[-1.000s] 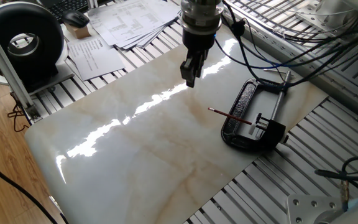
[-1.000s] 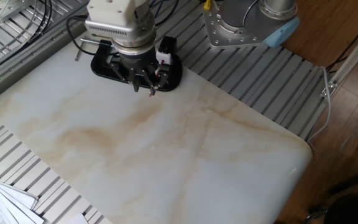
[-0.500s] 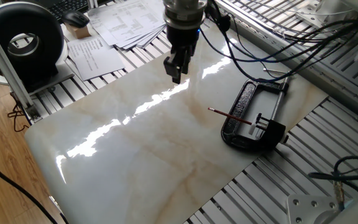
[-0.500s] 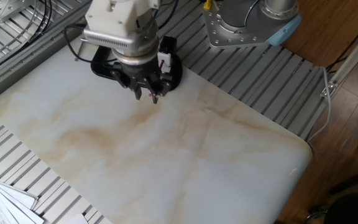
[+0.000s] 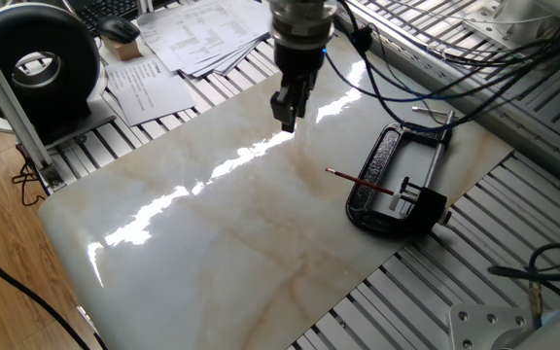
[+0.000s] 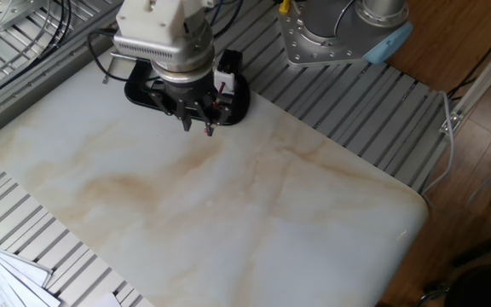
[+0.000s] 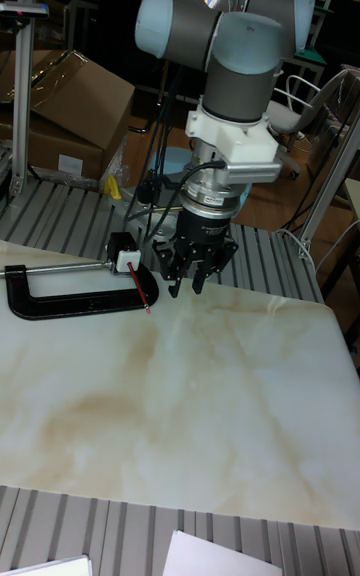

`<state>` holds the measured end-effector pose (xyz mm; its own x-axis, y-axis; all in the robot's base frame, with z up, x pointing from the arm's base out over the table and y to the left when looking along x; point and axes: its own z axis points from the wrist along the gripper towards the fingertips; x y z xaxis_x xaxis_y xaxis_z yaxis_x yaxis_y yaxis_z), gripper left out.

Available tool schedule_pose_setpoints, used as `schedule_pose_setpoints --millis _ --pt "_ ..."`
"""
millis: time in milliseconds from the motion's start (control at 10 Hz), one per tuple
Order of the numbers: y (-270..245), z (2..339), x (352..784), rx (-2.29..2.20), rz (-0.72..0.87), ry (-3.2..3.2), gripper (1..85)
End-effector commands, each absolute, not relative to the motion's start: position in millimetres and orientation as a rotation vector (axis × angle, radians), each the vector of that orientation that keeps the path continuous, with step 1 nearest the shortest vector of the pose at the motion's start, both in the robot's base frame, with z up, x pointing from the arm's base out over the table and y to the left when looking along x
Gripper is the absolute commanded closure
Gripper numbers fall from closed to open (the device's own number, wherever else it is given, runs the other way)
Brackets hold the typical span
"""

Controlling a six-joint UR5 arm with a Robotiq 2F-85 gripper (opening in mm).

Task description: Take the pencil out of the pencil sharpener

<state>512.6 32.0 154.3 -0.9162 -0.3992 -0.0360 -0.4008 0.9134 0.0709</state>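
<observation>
the gripper (image 5: 287,117) is hanging above the pale tabletop (image 5: 212,243), pointing straight down. its jaws are standing a little apart and they are holding nothing. in the tall fixed view the gripper (image 7: 190,281) is showing its dark fingertips (image 7: 175,288) spread out, up in the air over the shiny top.

the pencil (image 5: 360,183) is lying well apart from the gripper, over by the big black clamp (image 5: 397,185). it is thin and dark red. its pale tip is pointing out over the bare tabletop, and its other end is sitting in the pencil sharpener (image 5: 404,199), a small black block resting by the clamp's frame. the pencil is crossing over one bar of the clamp. in the tall fixed view the pencil (image 7: 139,291) is slanting down from the pencil sharpener (image 7: 123,254), which is showing a white face there, and it is lying just to the side of the gripper.

in the other fixed view the gripper (image 6: 196,124) is hiding most of the clamp (image 6: 143,92) behind it, and only a tiny red bit of the pencil (image 6: 210,130) is peeking out near the fingertips.

some papers (image 5: 202,34) and a black round thing (image 5: 37,68) are sitting past the far edge of the tabletop.
</observation>
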Motion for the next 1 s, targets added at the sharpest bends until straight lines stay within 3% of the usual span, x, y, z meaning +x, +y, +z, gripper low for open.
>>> schedule_pose_setpoints --millis 0,600,900 --pt "37 154 519 -0.623 0.183 2.993 43.0" --pt "15 150 498 -0.539 0.072 3.112 43.3" --pt "-23 125 487 -0.600 0.067 3.083 44.0"
